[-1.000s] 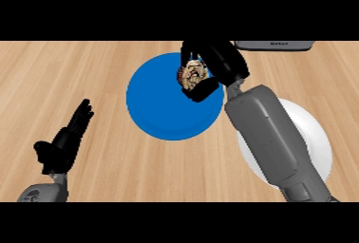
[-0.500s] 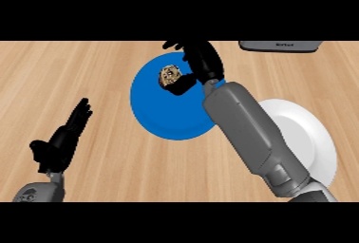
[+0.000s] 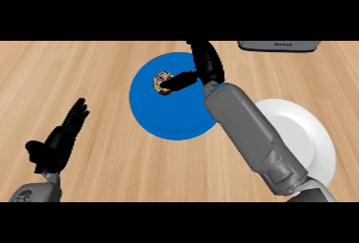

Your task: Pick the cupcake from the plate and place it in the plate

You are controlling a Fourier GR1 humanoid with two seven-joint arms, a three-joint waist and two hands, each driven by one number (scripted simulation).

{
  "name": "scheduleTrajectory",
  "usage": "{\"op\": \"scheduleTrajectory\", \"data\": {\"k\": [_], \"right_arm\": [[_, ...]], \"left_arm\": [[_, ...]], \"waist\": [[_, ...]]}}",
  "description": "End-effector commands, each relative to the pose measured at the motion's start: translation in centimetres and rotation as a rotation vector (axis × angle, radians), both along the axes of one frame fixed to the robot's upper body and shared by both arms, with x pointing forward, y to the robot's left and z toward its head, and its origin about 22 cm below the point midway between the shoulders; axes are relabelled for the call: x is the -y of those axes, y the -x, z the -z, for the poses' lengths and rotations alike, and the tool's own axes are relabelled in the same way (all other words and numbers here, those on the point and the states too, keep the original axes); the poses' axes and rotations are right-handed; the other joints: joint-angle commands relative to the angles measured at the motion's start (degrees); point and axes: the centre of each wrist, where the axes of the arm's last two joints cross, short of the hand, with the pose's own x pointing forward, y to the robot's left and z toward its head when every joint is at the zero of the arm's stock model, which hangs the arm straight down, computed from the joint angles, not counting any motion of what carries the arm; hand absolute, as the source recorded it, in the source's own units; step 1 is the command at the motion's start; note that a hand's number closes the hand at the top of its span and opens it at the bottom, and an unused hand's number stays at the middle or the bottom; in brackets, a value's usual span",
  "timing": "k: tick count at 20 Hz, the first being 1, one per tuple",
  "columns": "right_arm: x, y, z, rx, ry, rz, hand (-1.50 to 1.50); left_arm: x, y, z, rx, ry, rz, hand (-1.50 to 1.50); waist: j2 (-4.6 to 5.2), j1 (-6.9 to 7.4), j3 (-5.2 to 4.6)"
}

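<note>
Forearm (image 3: 247, 129) overlaps white plate (image 3: 312, 137) beside blue plate (image 3: 165, 118) bearing cupcake (image 3: 163, 83).

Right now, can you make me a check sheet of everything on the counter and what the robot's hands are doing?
Surface: wooden counter, light grain.
Job's things: cupcake sits on the blue plate, in its far left part. The white plate lies to the right, partly hidden by the right forearm, with nothing on the part that shows.
Clutter: grey object at the far edge, cut off by the view.
Hands: right hand is over the blue plate's far rim and touches the cupcake; cannot tell if it grips. Left hand is open, resting at the lower left, holding nothing.
Cables: nothing seen.
Surroundings: nothing seen beyond the counter.
</note>
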Motion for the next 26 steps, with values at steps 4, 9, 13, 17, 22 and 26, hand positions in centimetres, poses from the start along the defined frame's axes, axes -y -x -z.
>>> {"op": "scheduleTrajectory", "data": {"k": [4, 9, 13, 17, 22, 26], "right_arm": [[6.0, -1.4, -0.2, -0.02, -0.353, 0.042, -1.5], [13.5, -1.8, 1.9, -0.016, -0.417, 0.021, -1.5], [17.6, -1.5, 4.4, -0.007, -0.39, -0.013, -1.5], [23.6, -2.1, 2.6, 0.0, -0.372, -0.071, -1.5], [25.0, -0.8, 6.3, 0.008, -0.317, -0.116, -1.5], [27.0, -0.4, 6.5, 0.007, -0.303, -0.089, -1.5]], "left_arm": [[0.9, 0.8, 0.2, 0.003, 0.0, -0.036, 0.0], [0.5, 0.6, 0.4, -0.002, 0.005, -0.016, 0.0], [0.5, 0.3, 0.1, -0.008, 0.013, -0.024, 0.0], [0.2, 0.2, 1.0, 0.0, 0.025, -0.013, 0.0], [0.9, -0.5, 0.8, 0.001, 0.007, 0.004, 0.0], [0.6, 1.0, -0.9, -0.007, 0.018, 0.01, 0.0]], "waist": [[-0.18, -1.21, 0.08], [-0.2, -1.5, 0.04], [-0.11, -1.17, 0.02], [0.28, -0.5, 0.03], [0.34, -0.36, 0.05], [0.24, 0.13, 0.09]]}}
